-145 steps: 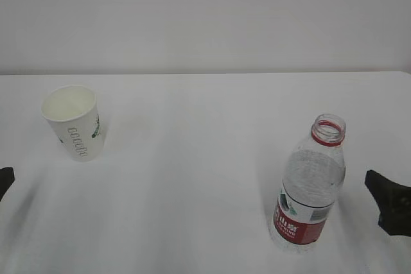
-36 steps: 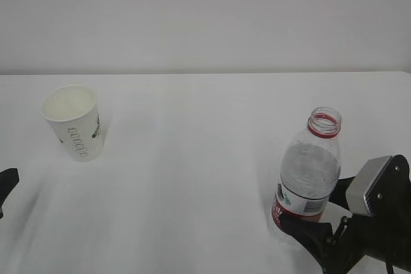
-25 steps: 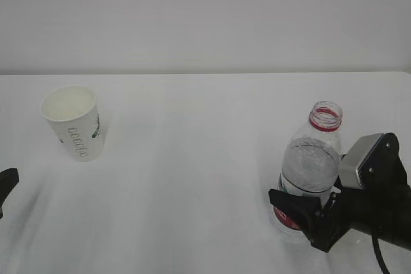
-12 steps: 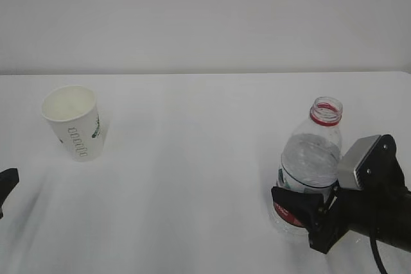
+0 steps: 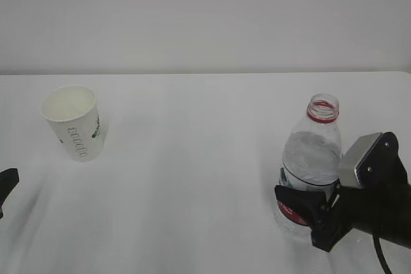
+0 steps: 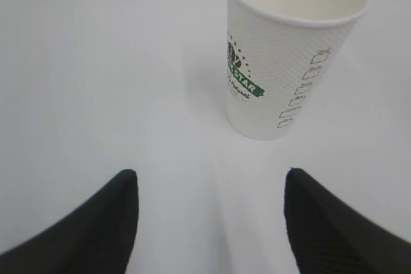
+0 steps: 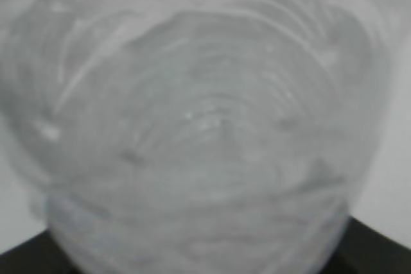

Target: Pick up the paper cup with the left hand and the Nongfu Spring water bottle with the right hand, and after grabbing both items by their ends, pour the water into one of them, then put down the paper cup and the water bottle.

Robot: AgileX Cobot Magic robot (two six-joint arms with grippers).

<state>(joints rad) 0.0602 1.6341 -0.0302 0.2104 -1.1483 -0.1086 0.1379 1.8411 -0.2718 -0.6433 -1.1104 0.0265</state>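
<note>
Gripping low on the Nongfu Spring water bottle (image 5: 313, 165): the right hand (image 5: 307, 208) has its fingers (image 5: 297, 205) wrapped around the red-label band near the base, and the bottle stands upright on the desk (image 5: 192, 158), right side of the exterior view, cap off. A low grip makes sense, since it leaves the neck free to swing over for the pour. The right wrist view is filled edge to edge by the ribbed clear wall of the bottle (image 7: 199, 126), blurred at that range, so the body sits right between the fingers. They look closed onto it (or very nearly; contact on the far side is hidden by the bottle itself). I can't tell whether the base has left the desk.

The paper cup (image 5: 72, 122) stands upright on the desk at far left, mouth open, well apart from the bottle. In the left wrist view the cup (image 6: 289, 49) sits ahead of the left hand (image 6: 212, 219), slightly off to one side of the gap; both fingers (image 6: 103, 222) are spread wide and hold nothing, no contact with the cup. In the exterior view only a dark tip of that arm (image 5: 6, 181) shows at the left edge.

My read: bottle grasp is about done, cup grasp not started. Next the left needs to advance and centre on the cup's lower end. Thin paper wall, so squeeze gently.
</note>
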